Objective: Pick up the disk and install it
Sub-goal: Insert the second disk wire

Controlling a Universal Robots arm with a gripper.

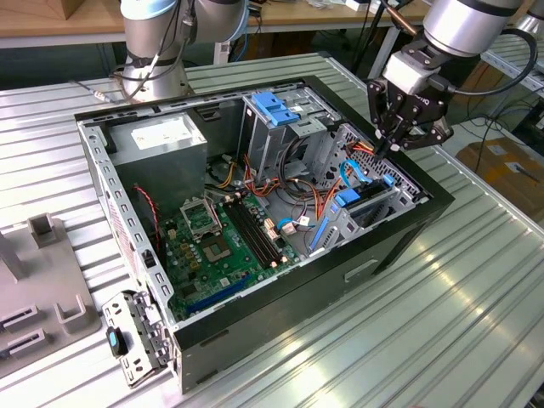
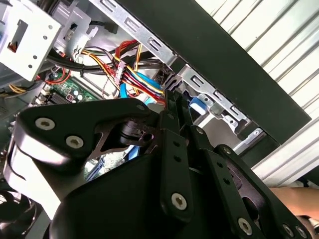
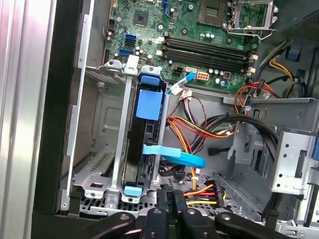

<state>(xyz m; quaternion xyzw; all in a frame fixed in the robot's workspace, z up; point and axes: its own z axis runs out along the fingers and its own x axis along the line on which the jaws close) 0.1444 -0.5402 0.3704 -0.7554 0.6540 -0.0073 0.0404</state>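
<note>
Black computer case (image 1: 374, 255), disk (image 3: 142, 149) seemingly seated in bay, hand (image 1: 389, 146) above.

Your counter (image 1: 442, 289) is a ribbed, silver metal surface. The open black computer case (image 1: 365, 255) lies on its side across the counter's middle. A grey plastic fixture (image 1: 38, 289) sits by the edge at the exterior view's left, close to the case's corner. The arm's base (image 1: 153, 81) stands near the far edge.
</note>
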